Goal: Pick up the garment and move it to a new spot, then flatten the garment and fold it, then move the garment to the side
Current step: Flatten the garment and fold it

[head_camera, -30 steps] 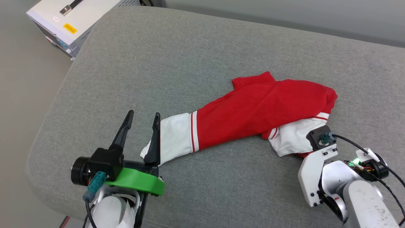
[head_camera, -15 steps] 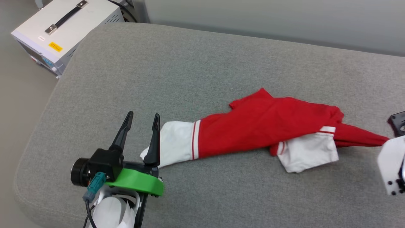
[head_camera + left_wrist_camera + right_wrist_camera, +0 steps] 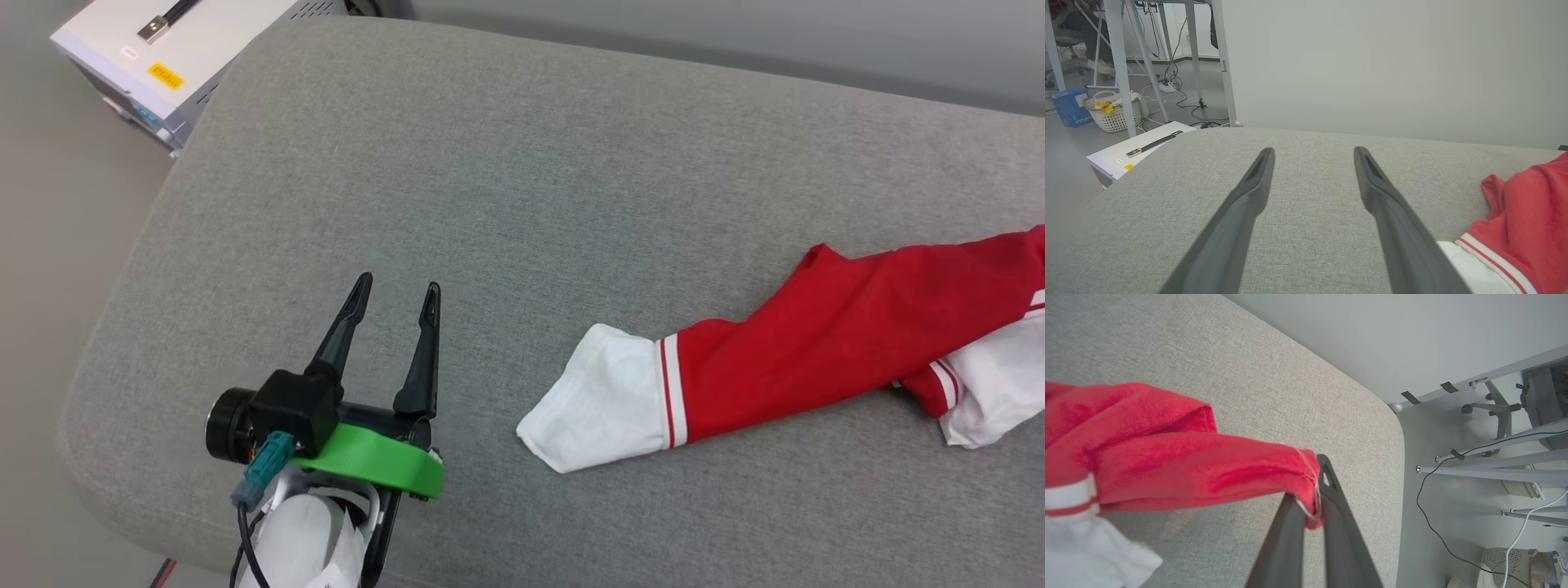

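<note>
The right gripper was clamped on a red edge of the garment, which lay stretched over the cushion's right side, while the left gripper stood spread and empty beside it; the box's yellow label was too small to read

The grey cushion is bare across the middle and top of the head view, so there is wide room to pass. The garment fills the right side, the left gripper sits at the lower left, and a white box stands at the upper left.
</note>
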`<state>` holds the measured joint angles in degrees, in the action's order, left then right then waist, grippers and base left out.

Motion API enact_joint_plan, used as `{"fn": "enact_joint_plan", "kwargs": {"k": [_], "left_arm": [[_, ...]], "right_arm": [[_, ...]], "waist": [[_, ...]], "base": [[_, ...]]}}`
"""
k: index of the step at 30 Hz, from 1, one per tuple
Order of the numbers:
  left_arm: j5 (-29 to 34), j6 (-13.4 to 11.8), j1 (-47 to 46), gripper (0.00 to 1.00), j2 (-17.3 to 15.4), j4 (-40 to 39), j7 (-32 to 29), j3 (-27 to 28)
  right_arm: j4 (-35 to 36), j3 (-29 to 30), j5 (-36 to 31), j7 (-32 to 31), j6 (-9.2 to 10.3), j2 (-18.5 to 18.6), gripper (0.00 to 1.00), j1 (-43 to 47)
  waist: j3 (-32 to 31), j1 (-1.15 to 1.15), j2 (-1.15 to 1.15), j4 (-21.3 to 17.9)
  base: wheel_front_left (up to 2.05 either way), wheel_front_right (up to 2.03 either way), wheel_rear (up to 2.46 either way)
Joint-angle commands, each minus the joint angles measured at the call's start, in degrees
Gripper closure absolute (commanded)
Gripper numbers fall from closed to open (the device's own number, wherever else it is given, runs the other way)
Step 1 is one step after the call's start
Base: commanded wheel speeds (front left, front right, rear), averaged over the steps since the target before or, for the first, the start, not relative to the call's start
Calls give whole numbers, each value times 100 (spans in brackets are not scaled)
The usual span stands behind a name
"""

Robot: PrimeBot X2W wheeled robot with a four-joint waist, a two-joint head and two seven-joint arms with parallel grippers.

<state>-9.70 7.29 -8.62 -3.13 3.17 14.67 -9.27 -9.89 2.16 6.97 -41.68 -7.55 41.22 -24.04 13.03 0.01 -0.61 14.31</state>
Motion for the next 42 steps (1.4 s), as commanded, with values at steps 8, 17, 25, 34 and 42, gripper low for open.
{"fn": "enact_joint_plan", "kwargs": {"k": [8,17,25,34,42], "left_arm": [[-55,12,-121,0,24,59,33,-14],[51,14,-62,0,25,96,33,32],[98,17,71,0,25,122,33,133],[94,19,250,0,18,142,33,159],[-5,19,356,0,-14,149,33,190]], "right_arm": [[-1470,-58,-291,886,6,-370,0,-651],[-1863,59,-530,1922,6,-899,0,-917],[-1347,174,-256,2972,6,-1463,0,-563],[-31,396,129,4116,6,-2274,0,618],[792,559,80,4543,6,-3100,0,1821]], "waist": [[144,-1,61,293],[-181,-1,61,-73],[-578,-1,61,-494],[-843,-1,61,-872],[-935,-1,61,-1133]], "base": [[0,0,0],[0,0,0],[0,0,0],[0,0,0],[0,0,0]]}}
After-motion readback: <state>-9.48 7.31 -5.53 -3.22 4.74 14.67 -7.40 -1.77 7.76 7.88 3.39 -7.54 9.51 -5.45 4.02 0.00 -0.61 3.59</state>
